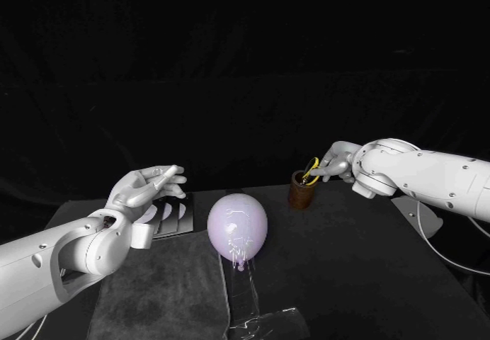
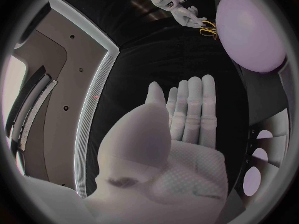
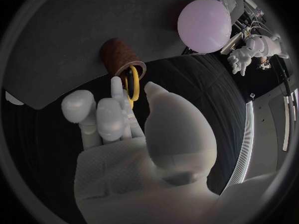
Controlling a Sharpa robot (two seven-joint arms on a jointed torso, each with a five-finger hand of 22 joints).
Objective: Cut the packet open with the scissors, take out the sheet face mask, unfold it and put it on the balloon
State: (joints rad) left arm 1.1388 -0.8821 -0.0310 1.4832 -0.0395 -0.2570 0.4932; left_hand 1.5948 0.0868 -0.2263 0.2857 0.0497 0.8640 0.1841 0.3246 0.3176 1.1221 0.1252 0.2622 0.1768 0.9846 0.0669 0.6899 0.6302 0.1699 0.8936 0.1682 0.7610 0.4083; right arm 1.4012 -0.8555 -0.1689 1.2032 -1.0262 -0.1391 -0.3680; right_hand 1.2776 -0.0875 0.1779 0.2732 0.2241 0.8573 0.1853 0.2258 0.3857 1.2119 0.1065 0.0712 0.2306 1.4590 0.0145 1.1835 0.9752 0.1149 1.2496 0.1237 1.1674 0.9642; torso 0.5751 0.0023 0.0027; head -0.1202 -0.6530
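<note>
Head view, hidden parts: the flat black packet with white ovals [image 1: 173, 216] lies on the black table [image 1: 388, 283] just beside the pale lilac egg-shaped balloon [image 1: 238, 225], and the left arm covers its left end. The blades of the yellow-handled scissors [image 1: 314, 170] are sunk out of sight in the brown cylindrical holder [image 1: 302, 193].
Hard to make out: a clear film [image 1: 245, 304] lies below the balloon's neck; its outline is unclear.
Balloon axis: it sits mid-table, lengthwise away from the robot, with the narrow neck end nearer.
Scissors axis: roughly upright, handles up.
Left hand [image 1: 148, 188]: over the packet, holding nothing. The left wrist view shows its fingers straight and side by side.
Right hand [image 1: 335, 163]: at the scissors' handles. The right wrist view shows a finger against a yellow loop; I cannot tell whether it grips.
</note>
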